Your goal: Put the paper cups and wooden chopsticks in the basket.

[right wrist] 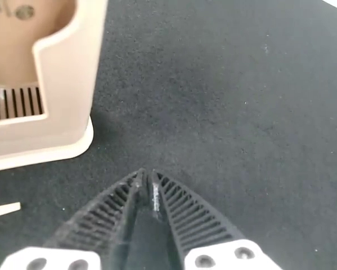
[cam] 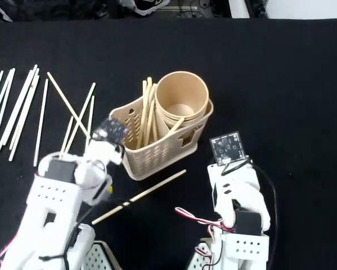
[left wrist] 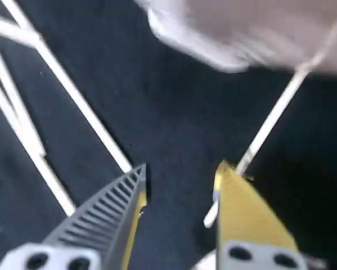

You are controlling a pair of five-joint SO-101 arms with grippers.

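Fingers of the left arm (left wrist: 112, 208) stand well apart with nothing between them, and bare black tabletop (left wrist: 174, 112) shows in the gap. One chopstick (left wrist: 269, 121) runs just beside the yellow finger's tip; whether it touches I cannot tell. More loose chopsticks (left wrist: 78, 98) lie on the grey finger's side. Fingers of the right arm (right wrist: 179, 219) are pressed together, holding nothing, low over the tabletop near a corner of the basket (right wrist: 61, 84). From above, the basket stands between the two arms, with stacked paper cups (cam: 181, 95) and several standing chopsticks (cam: 147, 109) inside it. A single chopstick (cam: 140, 196) lies in front of the basket — a scattered bunch (cam: 16, 109) lies well off on the left arm's side.
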